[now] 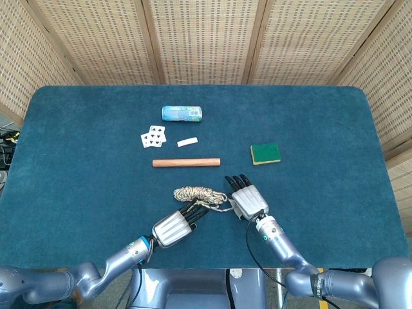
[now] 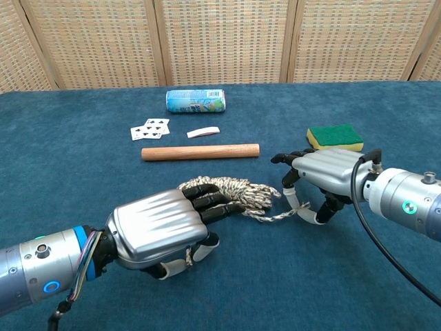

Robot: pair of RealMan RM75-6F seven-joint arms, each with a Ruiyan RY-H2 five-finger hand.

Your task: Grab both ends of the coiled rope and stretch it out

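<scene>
We see a blue-carpeted worktop [image 1: 77, 174] backed by woven wicker screens [image 1: 199, 38]. The coiled rope [image 2: 231, 191] lies near the middle of the table, between the robot hands. The left robot hand [image 2: 162, 231] rests on its near end, fingers curled over a strand; the right robot hand [image 2: 324, 176] pinches the other end. We can make out the left thumb's grip clearly.

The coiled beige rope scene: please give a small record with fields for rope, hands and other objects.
rope: coiled beige rope, still bunched, one strand running toward the right hand
left hand: fingers on the coil's near side, strand pinched underneath
right hand: pinching the strand's end
behind rope: wooden dowel, green sponge, blue can, playing cards
</scene>
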